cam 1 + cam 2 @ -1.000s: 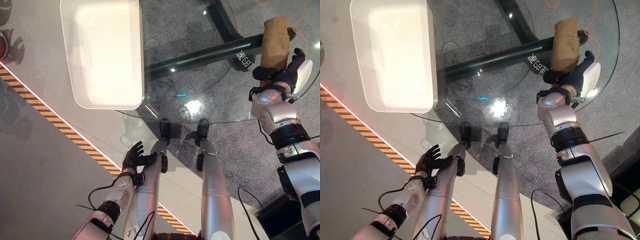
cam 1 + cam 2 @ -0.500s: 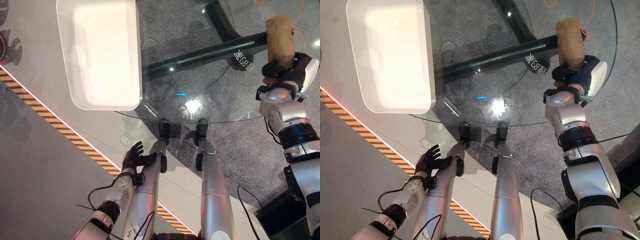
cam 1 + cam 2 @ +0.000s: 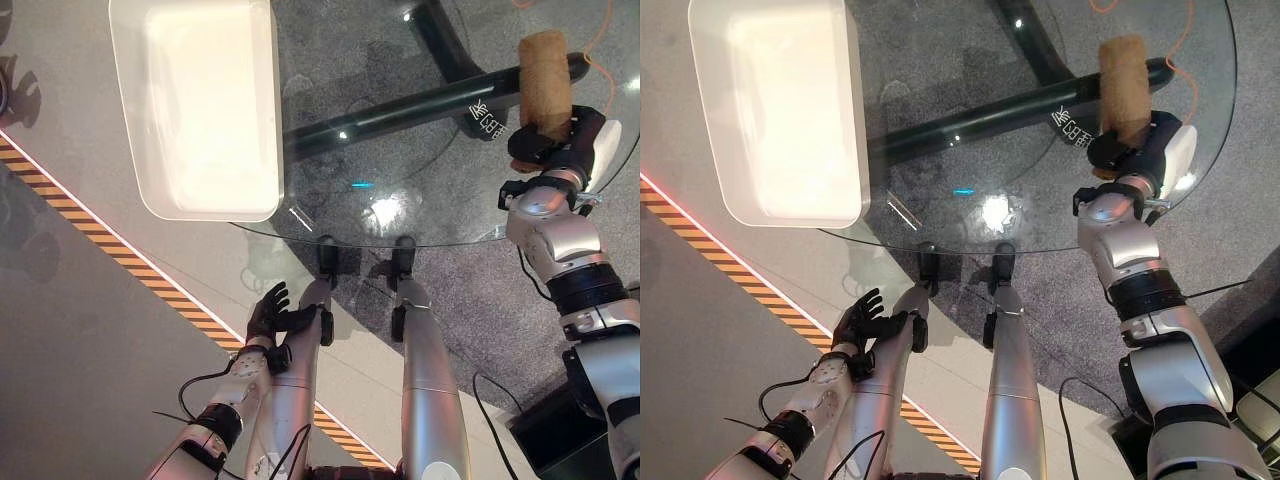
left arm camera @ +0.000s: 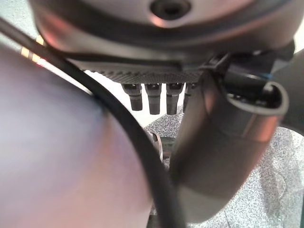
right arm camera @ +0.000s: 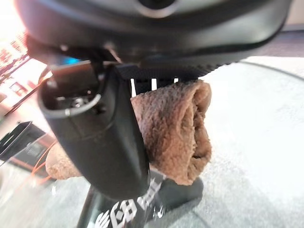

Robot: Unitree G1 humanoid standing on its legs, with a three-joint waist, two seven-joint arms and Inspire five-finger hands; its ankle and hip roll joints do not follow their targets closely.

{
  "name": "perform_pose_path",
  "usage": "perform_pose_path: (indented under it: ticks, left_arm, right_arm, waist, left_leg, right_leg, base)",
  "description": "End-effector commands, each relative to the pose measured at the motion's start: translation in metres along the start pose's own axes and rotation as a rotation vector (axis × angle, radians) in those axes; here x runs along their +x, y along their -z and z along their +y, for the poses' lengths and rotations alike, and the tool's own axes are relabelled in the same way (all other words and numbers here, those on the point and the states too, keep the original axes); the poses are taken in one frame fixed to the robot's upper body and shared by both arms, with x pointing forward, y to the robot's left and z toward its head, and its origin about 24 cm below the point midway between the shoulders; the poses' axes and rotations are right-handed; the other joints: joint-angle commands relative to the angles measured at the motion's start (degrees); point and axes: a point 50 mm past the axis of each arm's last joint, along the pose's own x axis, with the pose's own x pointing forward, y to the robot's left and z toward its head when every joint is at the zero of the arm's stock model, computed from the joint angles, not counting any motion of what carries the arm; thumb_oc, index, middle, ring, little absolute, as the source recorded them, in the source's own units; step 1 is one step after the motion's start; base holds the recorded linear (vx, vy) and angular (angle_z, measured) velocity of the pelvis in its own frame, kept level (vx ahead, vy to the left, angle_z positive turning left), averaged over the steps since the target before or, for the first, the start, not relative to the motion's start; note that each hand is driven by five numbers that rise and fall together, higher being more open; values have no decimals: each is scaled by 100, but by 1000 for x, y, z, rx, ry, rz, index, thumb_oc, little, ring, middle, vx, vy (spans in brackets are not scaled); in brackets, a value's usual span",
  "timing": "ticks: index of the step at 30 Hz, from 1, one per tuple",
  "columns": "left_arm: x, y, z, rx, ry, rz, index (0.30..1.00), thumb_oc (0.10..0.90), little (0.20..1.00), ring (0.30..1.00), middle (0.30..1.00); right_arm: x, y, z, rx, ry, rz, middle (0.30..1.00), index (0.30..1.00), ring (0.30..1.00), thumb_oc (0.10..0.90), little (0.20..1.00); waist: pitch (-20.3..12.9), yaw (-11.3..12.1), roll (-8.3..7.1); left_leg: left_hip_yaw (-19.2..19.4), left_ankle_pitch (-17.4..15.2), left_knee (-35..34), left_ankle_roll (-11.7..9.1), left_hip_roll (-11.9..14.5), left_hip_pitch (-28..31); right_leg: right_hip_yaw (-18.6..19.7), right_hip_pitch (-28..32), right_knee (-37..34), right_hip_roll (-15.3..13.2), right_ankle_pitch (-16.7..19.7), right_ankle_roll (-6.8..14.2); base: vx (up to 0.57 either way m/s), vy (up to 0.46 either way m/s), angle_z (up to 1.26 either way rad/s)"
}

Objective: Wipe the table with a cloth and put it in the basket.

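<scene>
A rolled brown cloth [image 3: 545,82] lies on the round glass table [image 3: 420,225] at its far right part. My right hand [image 3: 565,143] grips the cloth's near end, fingers and thumb curled round it; the right wrist view shows the brown cloth [image 5: 173,130] pinched behind the thumb [image 5: 102,137]. A white basket [image 3: 205,105] stands on the table's left side, reaching past the rim. My left hand [image 3: 268,312] hangs low beside the table, below its near edge, fingers spread and relaxed, holding nothing.
Under the glass runs the table's black base bar [image 3: 400,110]. A small blue mark [image 3: 362,186] shows near the table's near edge. A yellow-and-black striped line [image 3: 120,255] crosses the floor at the left. An orange cable [image 3: 605,40] lies on the carpet at the far right.
My right hand has closed on the cloth at the table's right side and moved a little leftward. The left hand has not moved.
</scene>
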Motion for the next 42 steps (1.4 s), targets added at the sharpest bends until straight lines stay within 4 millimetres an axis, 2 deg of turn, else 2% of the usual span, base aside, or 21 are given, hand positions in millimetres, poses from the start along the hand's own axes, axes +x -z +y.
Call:
perform_pose_path:
  ticks: [1,7,11,22,35,42]
  left_arm:
    - [-29,54,7,-10,-25,148,900,800,900,900,900]
    - [-27,57,9,-1,-18,149,900,800,900,900,900]
    - [-26,59,10,3,-11,145,900,800,900,900,900]
    - [-24,60,15,18,-15,131,900,800,900,900,900]
    - [-22,57,19,34,-28,115,900,800,900,900,900]
    - [-19,53,19,40,-32,109,900,800,900,900,900]
  right_arm:
    - [-13,-60,-2,-2,-5,-290,300,300,300,100,200]
    - [-25,-66,25,-112,-166,-302,300,300,300,100,200]
    - [-37,-61,45,-181,-279,-309,300,300,300,100,200]
    - [-63,-46,78,-311,-520,-362,300,300,300,100,200]
    - [-110,-39,101,-403,-822,-521,300,300,300,100,200]
    - [-117,-25,105,-457,-857,-499,300,300,300,100,200]
  waist:
    - [-123,72,356]
    - [-123,153,374]
    - [-123,196,353]
    - [-123,200,262]
    - [-123,157,146]
    - [-123,148,130]
  left_leg:
    - [-248,-635,361,34,-371,57]
    - [-257,-613,378,30,-383,8]
    - [-252,-602,389,19,-379,-37]
    - [-196,-593,411,-14,-338,-131]
    - [-155,-608,427,-39,-310,-184]
    - [-160,-604,418,-44,-306,-202]
  right_leg:
    - [47,-32,-215,353,131,94]
    - [8,-60,-219,323,129,79]
    - [-24,-88,-209,316,122,66]
    - [-57,-170,-180,310,112,68]
    - [-92,-206,-188,310,121,107]
    - [-103,-223,-199,310,143,133]
  base:
    - [15,36,2]
    - [5,10,3]
    - [0,0,0]
    - [0,-2,0]
    - [0,-3,1]
    - [-2,-10,3]
